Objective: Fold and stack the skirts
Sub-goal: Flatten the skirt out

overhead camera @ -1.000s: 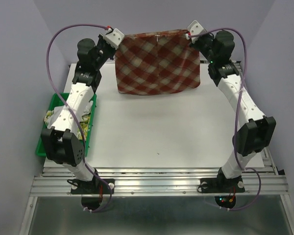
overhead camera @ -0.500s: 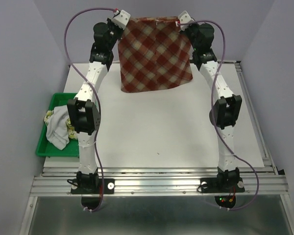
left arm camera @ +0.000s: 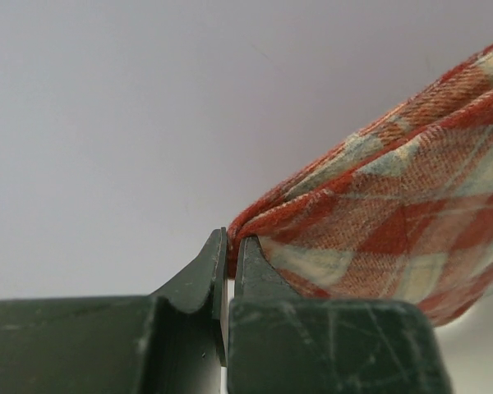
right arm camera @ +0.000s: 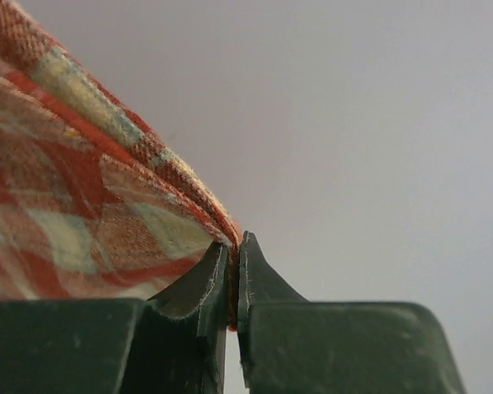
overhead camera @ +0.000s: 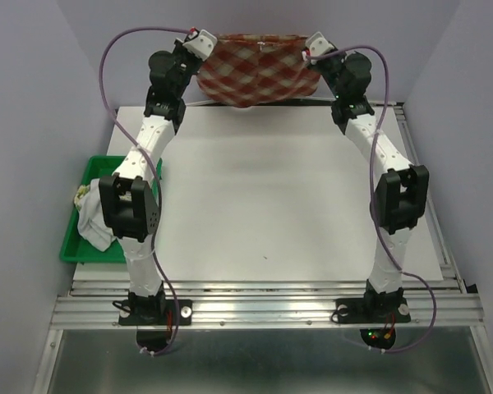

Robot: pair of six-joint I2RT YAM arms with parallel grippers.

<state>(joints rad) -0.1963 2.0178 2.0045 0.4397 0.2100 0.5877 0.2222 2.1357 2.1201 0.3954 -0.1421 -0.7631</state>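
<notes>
The red-and-cream plaid soft cloth skirt (overhead camera: 257,72) hung in the air over the far edge of the white table (overhead camera: 263,197), sagging in a shallow curve between the two arms. The left gripper (left arm camera: 231,240) was clamped tight on its upper left corner, cloth spreading away to the right. The right gripper (right arm camera: 233,243) pinched the upper right corner. At the near left, a green plastic tray (overhead camera: 72,246) held a crumpled white skirt (overhead camera: 94,222).

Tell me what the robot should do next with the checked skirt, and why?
Probably bring the skirt down and lay it flat on the table. The left gripper and right gripper pinch its top corners, so it hangs sagging in the air over the far edge.
</notes>
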